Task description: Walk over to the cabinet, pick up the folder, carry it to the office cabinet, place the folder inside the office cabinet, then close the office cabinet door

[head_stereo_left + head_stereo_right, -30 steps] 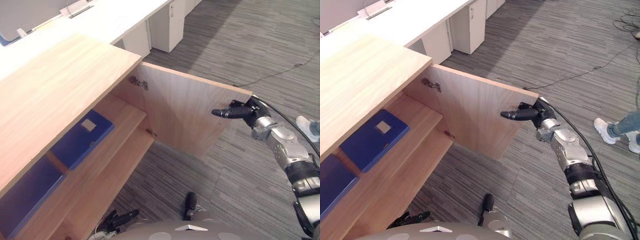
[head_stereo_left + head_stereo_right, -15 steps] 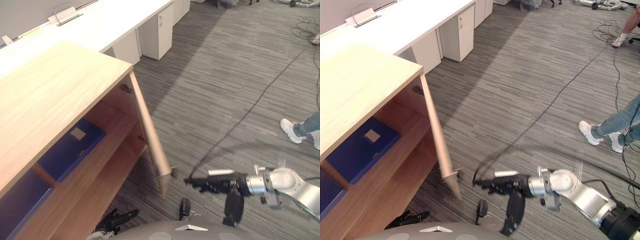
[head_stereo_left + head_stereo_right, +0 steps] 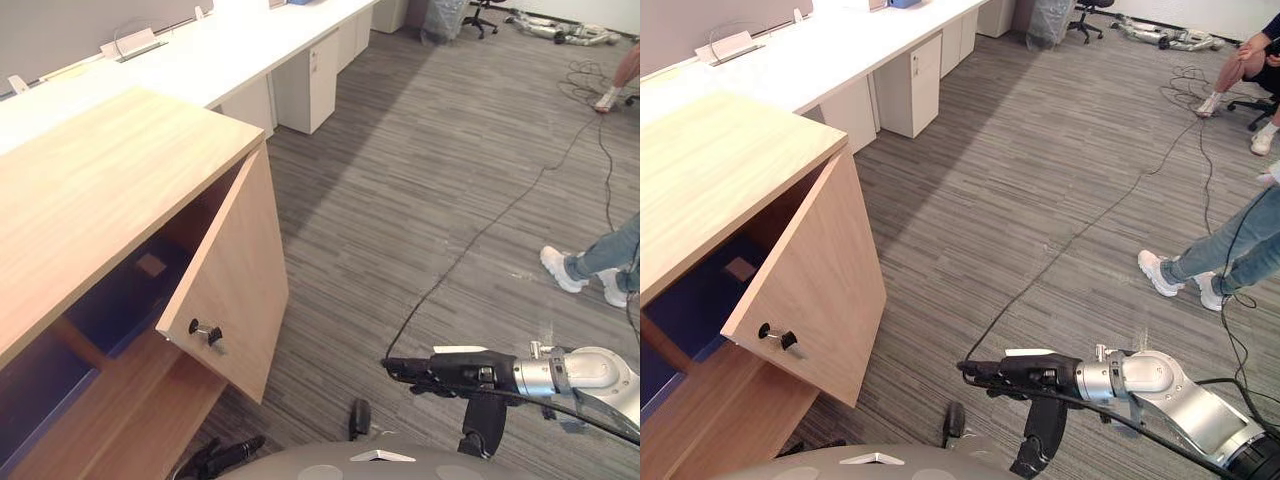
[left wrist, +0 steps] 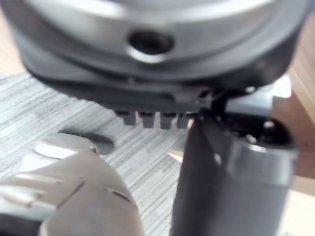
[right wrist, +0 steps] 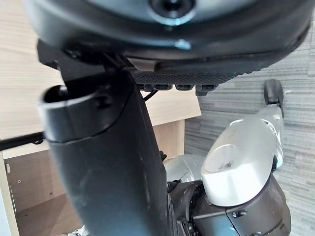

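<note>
The cabinet (image 3: pixel 110 190) is seen at the left, its door (image 3: pixel 240 260) swung partway shut and still ajar, with a small dark knob (image 3: pixel 207 333) on its outer face. The folder (image 3: pixel 115 305), blue with a pale label, is laid flat on the shelf inside, glimpsed through the gap behind the door. A second blue folder (image 3: pixel 30 390) is seen further left. The right hand (image 3: pixel 445 372) is held out over the carpet (image 3: pixel 420 180), right of the door and apart from it, fingers stretched straight, nothing gripped. The left hand (image 3: pixel 215 458) is hung low at the near edge, fingers loose and empty. A person (image 3: pixel 1230 250) in jeans is stood at the far right.
</note>
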Controlling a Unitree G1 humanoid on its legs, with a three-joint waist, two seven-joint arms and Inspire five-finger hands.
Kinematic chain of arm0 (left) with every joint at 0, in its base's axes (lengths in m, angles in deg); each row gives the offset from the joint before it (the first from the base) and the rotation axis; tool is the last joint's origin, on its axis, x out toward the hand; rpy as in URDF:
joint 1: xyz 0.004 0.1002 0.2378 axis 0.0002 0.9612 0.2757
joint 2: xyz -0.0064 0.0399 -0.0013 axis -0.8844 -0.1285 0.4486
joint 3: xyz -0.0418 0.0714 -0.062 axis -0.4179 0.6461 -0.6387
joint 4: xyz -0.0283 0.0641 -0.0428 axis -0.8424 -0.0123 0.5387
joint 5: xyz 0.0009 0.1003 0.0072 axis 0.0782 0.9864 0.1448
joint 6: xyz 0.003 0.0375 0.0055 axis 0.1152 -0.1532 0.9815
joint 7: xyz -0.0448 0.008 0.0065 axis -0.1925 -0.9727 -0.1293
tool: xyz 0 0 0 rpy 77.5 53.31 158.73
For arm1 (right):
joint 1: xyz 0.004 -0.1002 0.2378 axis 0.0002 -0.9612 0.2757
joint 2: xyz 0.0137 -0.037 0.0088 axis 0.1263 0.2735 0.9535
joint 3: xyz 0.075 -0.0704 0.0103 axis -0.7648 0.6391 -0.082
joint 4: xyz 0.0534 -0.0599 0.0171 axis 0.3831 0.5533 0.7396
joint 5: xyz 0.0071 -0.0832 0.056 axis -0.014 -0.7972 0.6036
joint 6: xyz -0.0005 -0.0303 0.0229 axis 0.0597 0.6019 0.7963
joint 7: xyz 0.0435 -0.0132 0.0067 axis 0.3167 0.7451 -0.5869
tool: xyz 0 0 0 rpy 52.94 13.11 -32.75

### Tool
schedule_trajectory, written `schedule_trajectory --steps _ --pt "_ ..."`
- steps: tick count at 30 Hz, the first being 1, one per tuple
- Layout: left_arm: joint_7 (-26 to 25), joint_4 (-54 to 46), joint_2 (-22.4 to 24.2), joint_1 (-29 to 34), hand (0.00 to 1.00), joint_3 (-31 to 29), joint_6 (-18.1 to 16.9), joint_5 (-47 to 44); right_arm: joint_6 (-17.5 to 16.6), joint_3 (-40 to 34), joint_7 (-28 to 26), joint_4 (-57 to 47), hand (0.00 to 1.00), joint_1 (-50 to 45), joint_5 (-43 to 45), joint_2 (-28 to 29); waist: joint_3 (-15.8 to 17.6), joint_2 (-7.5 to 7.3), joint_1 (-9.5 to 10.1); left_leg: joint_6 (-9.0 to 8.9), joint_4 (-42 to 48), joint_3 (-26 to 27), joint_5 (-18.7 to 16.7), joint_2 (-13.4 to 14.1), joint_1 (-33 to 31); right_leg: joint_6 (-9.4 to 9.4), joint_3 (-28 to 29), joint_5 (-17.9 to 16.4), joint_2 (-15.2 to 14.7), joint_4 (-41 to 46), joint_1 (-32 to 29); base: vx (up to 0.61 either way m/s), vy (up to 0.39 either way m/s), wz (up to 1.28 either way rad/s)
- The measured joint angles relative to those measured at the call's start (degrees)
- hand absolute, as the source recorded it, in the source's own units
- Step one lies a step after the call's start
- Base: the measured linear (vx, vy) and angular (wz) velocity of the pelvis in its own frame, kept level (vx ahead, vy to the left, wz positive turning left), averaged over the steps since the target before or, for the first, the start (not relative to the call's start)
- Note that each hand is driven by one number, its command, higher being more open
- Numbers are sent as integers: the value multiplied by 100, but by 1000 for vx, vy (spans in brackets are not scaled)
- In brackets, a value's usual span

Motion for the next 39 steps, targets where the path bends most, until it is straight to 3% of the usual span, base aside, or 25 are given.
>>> schedule_trajectory --steps 6,10,12,13,14,15,18,20,21,23,24,25,26,28,29,33,34,35,37,39 --pt "-5 -73 86 -179 100 13 -20 -37 -79 -65 293 1595 100 152 -174 1001 157 160 41 -162 81 -932 175 40 -208 -130 -911 -166 -92 0 305 42 32 78" --pt "-47 -70 173 -138 100 13 24 -72 -295 -553 1020 3404 100 509 -859 1997 290 230 194 -211 123 -1350 319 -8 -366 -112 -1406 -314 -197 0 442 15 48 69" --pt "-62 -70 176 -90 100 0 86 -233 -324 -1063 1354 4114 100 748 -1142 2468 391 236 217 -251 302 -1285 343 -26 -417 -96 -1530 -355 -238 1 546 1 50 43" --pt "-84 -73 187 -64 100 -7 88 -332 -341 -1454 1547 4410 100 832 -1254 2719 404 213 204 -267 425 -1080 381 -45 -511 -93 -1587 -359 -283 2 560 -27 71 36" --pt "-148 -78 205 -57 100 -32 89 -501 -382 -2309 1938 4783 100 960 -1434 3136 404 215 177 -174 616 -467 462 -45 -677 -90 -1664 -357 -358 4 547 -23 58 33" --pt "-174 -83 219 -59 100 -74 90 -528 -386 -2713 2103 4903 100 1013 -1442 3309 403 216 156 -129 671 -225 491 -37 -732 -88 -1700 -356 -383 5 544 -26 68 37" --pt "-388 -221 353 -41 100 -722 91 -585 -398 -5537 3524 5127 100 1317 -1419 4254 388 239 76 -34 506 482 525 51 -791 -60 -1953 -367 -402 2 527 -40 80 37" --pt "-495 -253 362 -35 100 -1032 94 -598 -411 -6664 4216 5098 100 1488 -1413 4447 384 193 -22 190 384 776 381 143 -787 -35 -2129 -379 -421 1 527 -20 89 54" --pt "-609 -258 390 -18 100 -1388 96 -646 -517 -7650 4955 5023 100 1482 -1416 4583 312 130 -95 323 300 1390 402 350 -769 -8 -2332 -383 -475 8 549 19 110 64" --pt "-756 -256 461 12 100 -1760 105 -695 -658 -8648 5822 5034 100 1368 -1417 4712 132 55 -215 478 -17 2025 614 442 -665 40 -2638 -369 -593 37 576 88 135 79" --pt "-803 -257 488 8 100 -1850 106 -696 -716 -8972 6112 5088 100 1299 -1421 4749 73 55 -260 495 -140 2272 794 475 -609 49 -2765 -337 -629 38 604 134 195 99" --pt "-888 -255 561 -37 100 -2024 107 -698 -807 -9564 6637 5364 100 1206 -1415 4787 25 43 -315 244 -301 2575 1096 473 -540 58 -3026 -336 -693 42 694 106 241 95" --pt "-962 -244 624 -119 100 -2190 114 -709 -818 -10077 7074 5842 100 1110 -1380 4821 -33 28 -305 250 -431 2845 1217 385 -480 83 -3191 -367 -778 67 781 82 255 89" --pt "-1043 -243 739 -202 100 -2396 121 -725 -820 -10636 7404 6489 100 1030 -909 4995 -32 0 -300 236 -622 2945 1275 314 -368 187 -3408 -488 -918 319 866 47 293 63" --pt "-1080 -243 811 -203 100 -2529 139 -741 -840 -10920 7395 6992 100 970 -230 5341 -56 -40 -309 215 -778 2861 1299 245 -265 269 -3539 -565 -1028 512 947 40 306 49" --pt "-1062 -246 984 -219 100 -2704 245 -738 -685 -10708 6881 7783 100 985 1446 6579 -170 -34 -292 202 -1249 2834 1369 29 -53 376 -3703 -583 -1229 712 1036 -4 238 31" --pt "-1050 -257 1056 -221 100 -2703 244 -738 -573 -10150 6719 7850 100 1032 1766 7021 -204 20 -280 199 -1403 2914 1386 -38 37 418 -3791 -553 -1298 740 1103 -17 210 53" --pt "-1015 -266 1168 -233 100 -2698 244 -737 -390 -9381 6650 7800 100 966 1907 7082 -250 93 -281 207 -1423 3045 1382 -91 58 476 -3940 -517 -1393 798 1187 -18 219 59" --pt "-972 -282 1236 -232 100 -2696 239 -737 -534 -8160 6531 7685 100 953 2091 7088 -254 89 -152 259 -1422 3084 1355 -190 71 540 -4013 -445 -1519 802 1227 -11 193 28" --pt "-1049 -361 1218 -198 100 -2466 226 -738 -806 -6112 6499 7568 100 963 2025 7053 -254 6 69 251 -1422 3011 1353 -283 69 512 -3978 -409 -1648 905 1238 3 214 23"
